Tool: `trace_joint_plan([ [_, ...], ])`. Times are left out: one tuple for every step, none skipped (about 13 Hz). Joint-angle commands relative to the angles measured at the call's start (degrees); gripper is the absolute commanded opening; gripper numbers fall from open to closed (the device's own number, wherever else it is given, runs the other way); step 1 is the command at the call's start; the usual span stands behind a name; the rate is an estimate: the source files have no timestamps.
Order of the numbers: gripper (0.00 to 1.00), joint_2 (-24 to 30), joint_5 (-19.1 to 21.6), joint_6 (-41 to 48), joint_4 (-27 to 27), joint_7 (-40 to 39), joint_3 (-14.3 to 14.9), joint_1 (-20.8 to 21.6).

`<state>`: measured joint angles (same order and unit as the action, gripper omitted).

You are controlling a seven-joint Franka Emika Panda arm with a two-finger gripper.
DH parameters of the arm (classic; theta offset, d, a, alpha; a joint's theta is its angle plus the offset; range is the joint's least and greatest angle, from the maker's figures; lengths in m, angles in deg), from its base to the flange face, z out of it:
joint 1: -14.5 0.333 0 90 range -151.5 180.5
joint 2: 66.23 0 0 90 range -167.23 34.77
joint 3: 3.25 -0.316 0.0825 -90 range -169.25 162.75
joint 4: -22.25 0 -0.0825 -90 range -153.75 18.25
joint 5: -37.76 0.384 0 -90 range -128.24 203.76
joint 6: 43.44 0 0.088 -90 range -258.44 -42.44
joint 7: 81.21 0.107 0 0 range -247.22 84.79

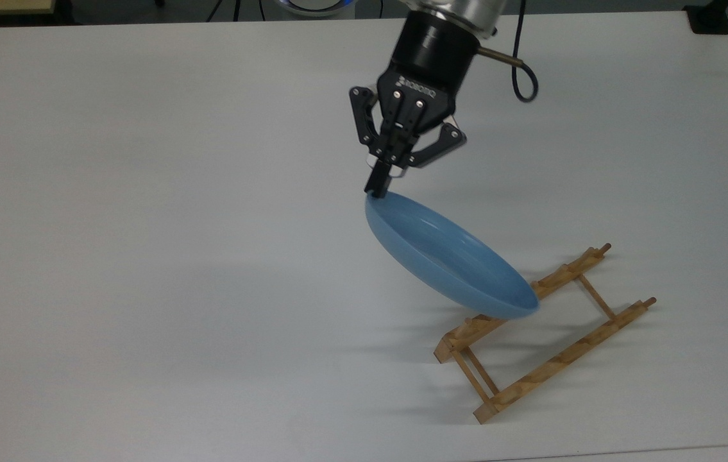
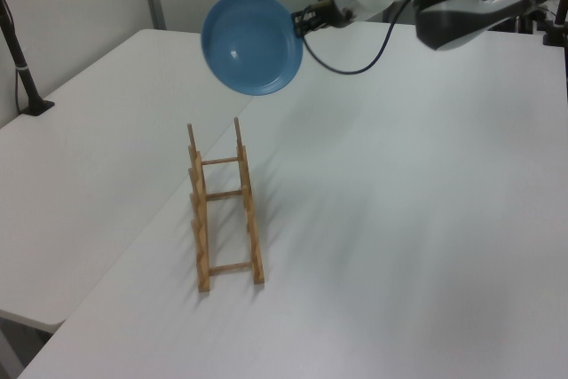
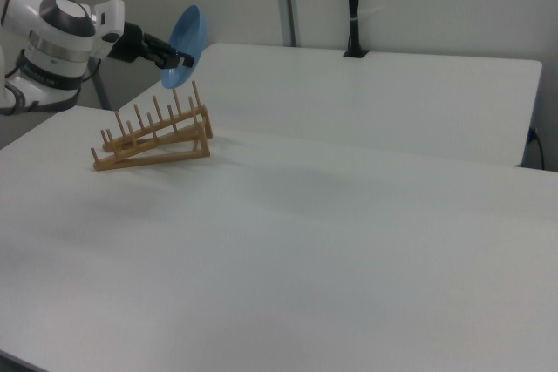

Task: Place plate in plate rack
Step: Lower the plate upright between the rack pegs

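Note:
My gripper (image 1: 376, 189) (image 2: 300, 21) (image 3: 181, 60) is shut on the rim of the light-blue plate (image 1: 447, 260) (image 2: 252, 43) (image 3: 187, 43), which hangs in the air, tilted steeply toward upright. In the top view the plate's lower edge overlaps the far rail of the wooden plate rack (image 1: 546, 333). The left view shows the plate well above and behind the plate rack (image 2: 224, 206). In the right view the plate floats just above the peg tips at the tall end of the plate rack (image 3: 155, 135).
The white table (image 1: 145, 224) stretches wide around the rack. A black post (image 2: 22, 64) is clamped at the left view's left table edge. A cable (image 1: 521, 77) loops from the arm's wrist. Another black post (image 3: 353, 6) stands at the far table edge in the right view.

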<state>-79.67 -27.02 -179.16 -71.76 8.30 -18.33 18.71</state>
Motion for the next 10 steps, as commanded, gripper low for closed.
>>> trace_joint_plan([
  [0.0, -5.4, -10.8, 4.8, 6.1, 9.0, 1.0, 4.3],
  [0.0, -6.2, -13.5, 6.0, 6.6, 10.8, 1.0, 5.1],
  [0.0, -7.0, -15.6, 7.6, 7.2, 12.9, 1.1, 6.1],
  [0.0, -7.8, -17.7, 9.1, 7.6, 14.8, 1.2, 7.1],
  [0.0, -8.1, -19.8, 10.5, 7.7, 16.4, 1.2, 8.1],
  [0.0, -8.9, -21.5, 11.8, 7.7, 18.5, 1.2, 8.8],
  [0.0, -9.2, -23.4, 13.2, 7.7, 20.3, 1.2, 9.7],
  [0.0, -9.9, -25.4, 14.8, 7.7, 22.3, 1.3, 10.5],
  [0.0, -11.0, -27.5, 16.4, 7.8, 24.4, 1.3, 11.2],
  [0.0, -11.7, -29.5, 18.2, 7.8, 26.4, 1.3, 11.9],
])
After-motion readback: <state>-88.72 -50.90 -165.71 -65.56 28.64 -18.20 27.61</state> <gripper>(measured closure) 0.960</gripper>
